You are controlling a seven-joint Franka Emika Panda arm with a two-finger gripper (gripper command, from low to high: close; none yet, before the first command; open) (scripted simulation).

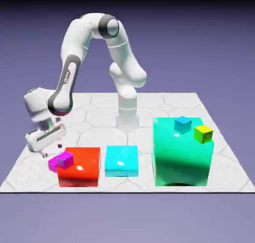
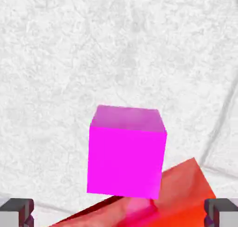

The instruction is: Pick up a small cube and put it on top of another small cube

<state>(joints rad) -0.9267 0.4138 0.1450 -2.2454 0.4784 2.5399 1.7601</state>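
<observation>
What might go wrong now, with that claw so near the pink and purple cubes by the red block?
The gripper is open beside the magenta cube, which sits hard against the red block. A finger coming down could strike the block rather than slip past the cube. The purple cube sits at the block's corner right next to it, so closing or lifting might knock it off.

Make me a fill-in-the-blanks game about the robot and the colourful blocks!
1. The small magenta cube sits beside the big ____ block.
2. The small blue cube and the small yellow-green cube rest on the tall ____ block.
3. The robot's hand is ____, with nothing between its fingers.
4. The flat cyan block lies ____ the red and green blocks.

Missing words: red; green; open; between
</observation>
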